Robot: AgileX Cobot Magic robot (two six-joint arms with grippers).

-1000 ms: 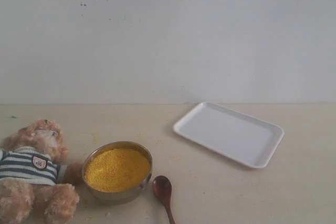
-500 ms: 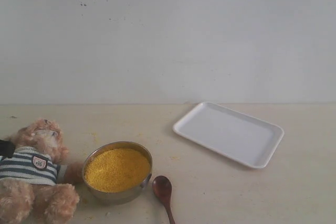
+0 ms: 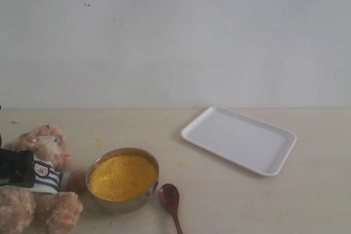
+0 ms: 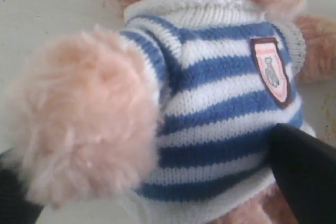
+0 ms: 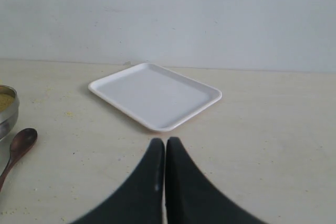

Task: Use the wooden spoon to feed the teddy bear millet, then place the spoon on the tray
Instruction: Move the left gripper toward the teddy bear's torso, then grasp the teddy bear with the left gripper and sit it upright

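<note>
Bear sat at the near left of the bench, w/ the left claw against its striped chest. From the left wrist cam I saw the two black fingers set wide either side of the torso, not closed on it, so nothing was held. Right claw was pinched fully shut and empty, hanging over bare bench nearer than the tray. Tray sat right of centre, farther back, nothing on it. Millet filled the metal bowl just right of the bear, and the wooden spoon lay on the bench just right of the bowl, untouched. I judged we were at the very start: steadying the bear, no scoop yet. Next, probably close the left claw gently on the torso, then open the right claw and bring it left to the spoon handle.
</note>
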